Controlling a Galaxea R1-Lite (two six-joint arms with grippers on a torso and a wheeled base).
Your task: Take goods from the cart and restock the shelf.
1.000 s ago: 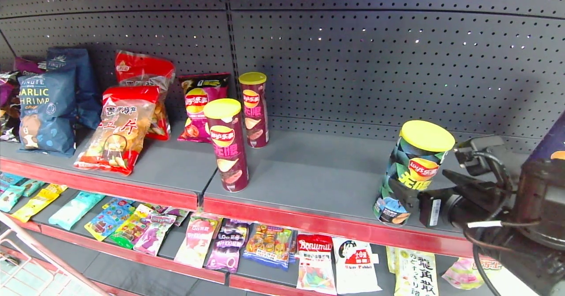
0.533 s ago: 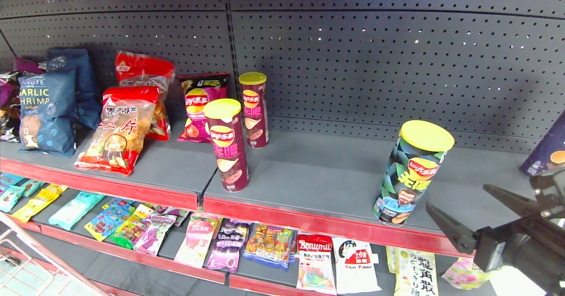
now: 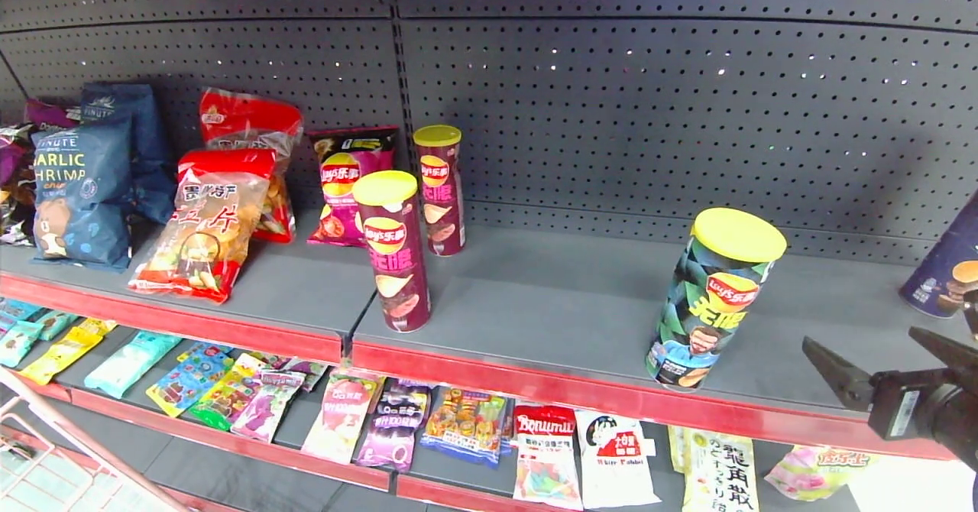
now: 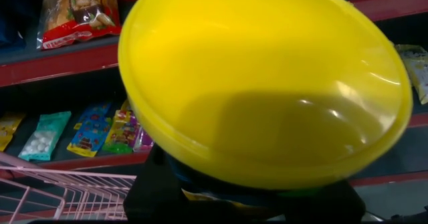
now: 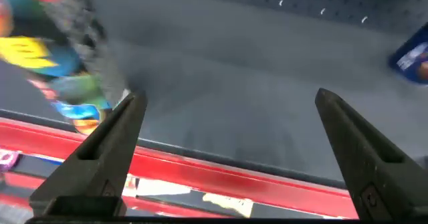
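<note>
Two maroon cans (image 3: 391, 252) (image 3: 439, 189), one green can (image 3: 714, 302), one blue can (image 3: 943, 267) occupy the shelf (image 3: 550, 298).

The yellow lid (image 4: 267, 83) hides most of its can from me. The dark blue can (image 3: 947, 267) is cut by the edge, and the green can (image 5: 47, 60) I see blurred.

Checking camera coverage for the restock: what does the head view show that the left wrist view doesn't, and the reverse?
Head view adds: the front maroon can, the green can upright near the shelf's front, and the right gripper, jaws open, apart from that can. Left wrist view adds: a large yellow lid close to the lens. Shared: the red snack bag, the red shelf edge, the pink cart.
</note>
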